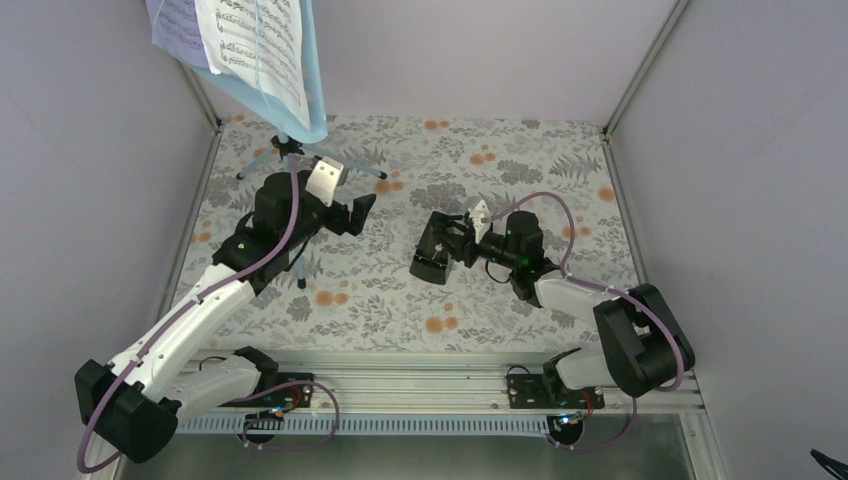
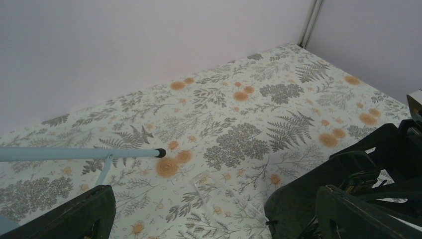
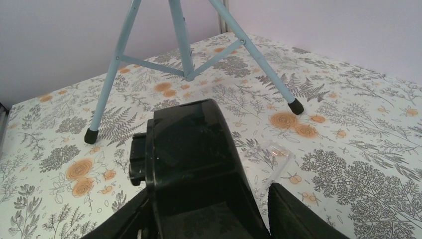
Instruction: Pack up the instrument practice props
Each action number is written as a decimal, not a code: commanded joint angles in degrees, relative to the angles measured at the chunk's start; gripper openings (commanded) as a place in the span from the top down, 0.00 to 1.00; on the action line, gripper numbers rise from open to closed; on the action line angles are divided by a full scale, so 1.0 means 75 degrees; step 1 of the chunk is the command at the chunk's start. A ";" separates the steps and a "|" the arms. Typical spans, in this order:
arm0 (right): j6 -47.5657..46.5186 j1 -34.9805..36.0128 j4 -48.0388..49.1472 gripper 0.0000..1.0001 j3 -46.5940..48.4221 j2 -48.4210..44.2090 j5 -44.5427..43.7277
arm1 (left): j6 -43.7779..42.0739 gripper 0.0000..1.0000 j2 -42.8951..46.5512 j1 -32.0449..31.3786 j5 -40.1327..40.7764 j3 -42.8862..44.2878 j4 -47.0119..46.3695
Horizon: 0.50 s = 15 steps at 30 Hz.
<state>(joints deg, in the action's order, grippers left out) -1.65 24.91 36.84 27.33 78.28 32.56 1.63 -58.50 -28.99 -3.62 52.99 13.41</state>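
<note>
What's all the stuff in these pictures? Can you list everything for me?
Music stand: one, light blue, far left of the table, on tripod legs.
Sheet-music pages: two showing, white and lavender, on the stand.
Metronome: one, black, middle of the table.
Clear plastic piece: one, see-through, on the table beside the metronome.
Table: one, flowery grey and orange.
Left gripper: one, black, open, empty, near the stand's legs.
Right gripper: one, black, around the metronome.

I see a worktop [image 1: 400, 310] covered in pale cloth printed with grey ferns and orange flowers. Plain lilac-white walls [image 1: 480, 50] enclose it, with a metal corner post [image 1: 645, 60] and soft, even light.
</note>
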 commanded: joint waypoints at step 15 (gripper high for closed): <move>-0.0089 -0.0342 -0.0424 0.38 0.0827 0.0710 0.0813 | -0.0380 0.00 -0.0118 -0.0232 -0.0971 0.0021 -0.0186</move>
<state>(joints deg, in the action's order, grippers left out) -1.67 23.51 34.48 31.33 82.61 37.43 0.14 -58.89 -30.15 -9.06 52.99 13.30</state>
